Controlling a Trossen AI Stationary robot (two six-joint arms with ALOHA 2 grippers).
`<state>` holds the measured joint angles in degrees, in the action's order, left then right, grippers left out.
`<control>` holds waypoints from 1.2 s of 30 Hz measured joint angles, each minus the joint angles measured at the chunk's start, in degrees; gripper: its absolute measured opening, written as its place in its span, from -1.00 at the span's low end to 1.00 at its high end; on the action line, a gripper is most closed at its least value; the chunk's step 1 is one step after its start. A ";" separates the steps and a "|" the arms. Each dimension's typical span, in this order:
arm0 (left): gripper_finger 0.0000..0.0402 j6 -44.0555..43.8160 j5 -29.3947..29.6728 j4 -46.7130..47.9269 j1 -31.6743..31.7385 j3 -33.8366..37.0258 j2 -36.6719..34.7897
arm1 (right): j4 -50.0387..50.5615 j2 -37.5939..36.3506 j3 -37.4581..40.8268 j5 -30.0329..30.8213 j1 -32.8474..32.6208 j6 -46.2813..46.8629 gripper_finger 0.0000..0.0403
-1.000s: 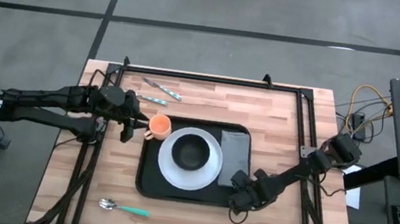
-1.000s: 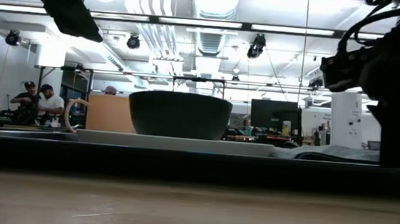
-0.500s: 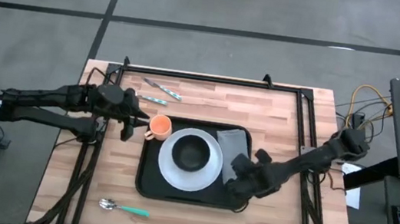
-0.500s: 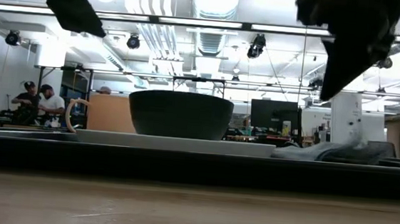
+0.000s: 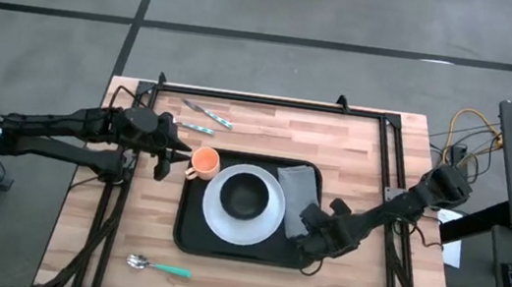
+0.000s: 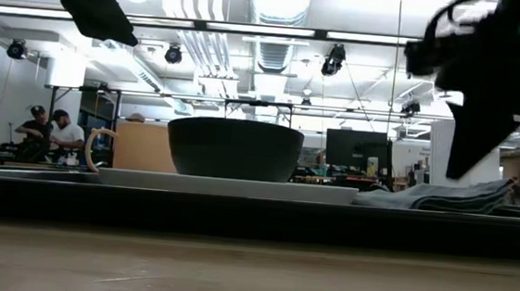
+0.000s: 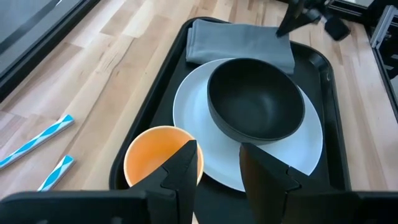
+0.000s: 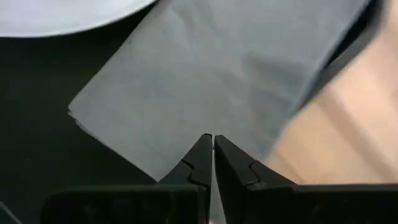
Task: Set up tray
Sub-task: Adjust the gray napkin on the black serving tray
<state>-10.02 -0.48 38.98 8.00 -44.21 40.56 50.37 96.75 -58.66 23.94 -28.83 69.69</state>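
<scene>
Grey napkin lies skewed on the black tray mid-table, right of the white plate and dark bowl. The right gripper, fingers pressed together and holding nothing, hovers at its near corner: squaring the cloth looks like the step in hand. Left gripper, fingers apart, waits by the orange cup. Next probably comes the cutlery: teal-handled spoon, pieces behind

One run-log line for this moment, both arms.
left gripper: open, hovering by orange cup | right gripper: shut, over grey napkin | tray: plate, bowl loaded
</scene>
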 joint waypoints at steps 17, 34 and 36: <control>-0.49 0.04 0.01 0.00 -0.01 -0.02 0.02 | -18.97 1.52 4.30 -5.61 1.33 -4.15 -0.96; -0.49 0.04 0.01 0.26 0.00 -0.02 -0.02 | -12.30 10.67 -7.19 -5.89 0.86 -8.55 -0.96; -0.49 0.04 -0.01 0.26 0.01 -0.02 -0.02 | -5.10 9.80 -8.31 -4.07 0.78 -7.18 -0.96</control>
<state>-9.98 -0.49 39.24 8.01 -44.23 40.53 45.27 106.55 -66.97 19.87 -28.05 62.52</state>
